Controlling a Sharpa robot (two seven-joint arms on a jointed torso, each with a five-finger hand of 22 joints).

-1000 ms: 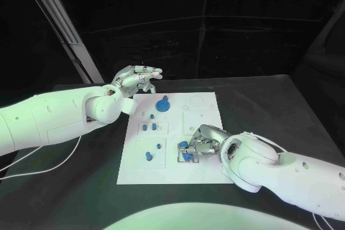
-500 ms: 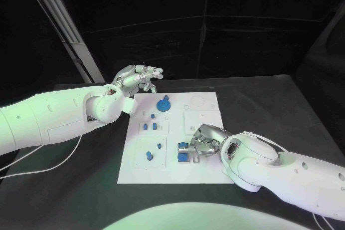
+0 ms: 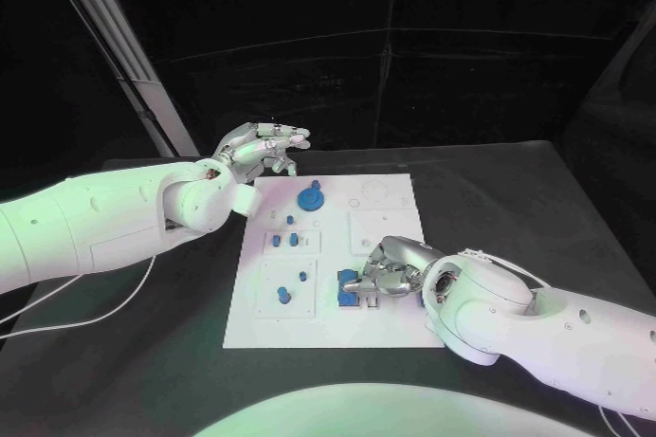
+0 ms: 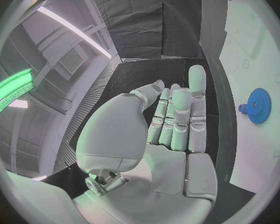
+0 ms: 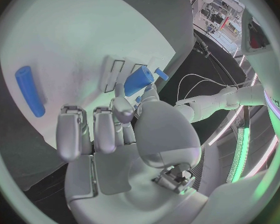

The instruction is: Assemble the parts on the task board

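The white task board (image 3: 318, 331) lies in the middle of the black table. On it are a blue gear (image 3: 313, 201), which also appears in the left wrist view (image 4: 259, 105), and several small blue pegs (image 3: 283, 239). My right hand (image 3: 390, 274) hovers over the board's near middle. It pinches a short blue cylinder (image 5: 139, 80) between thumb and a finger, over rectangular slots (image 5: 112, 73). My left hand (image 3: 260, 145) hovers past the board's far left corner, fingers straight, holding nothing.
A blue rod (image 5: 30, 90) lies loose on the board beyond the right hand's fingers. A white cable (image 3: 82, 314) runs over the table at the left. A metal post (image 3: 130, 67) stands at the back left.
My right hand has barely moved with the blue cylinder, still over the slots. The left hand has stayed where it was.
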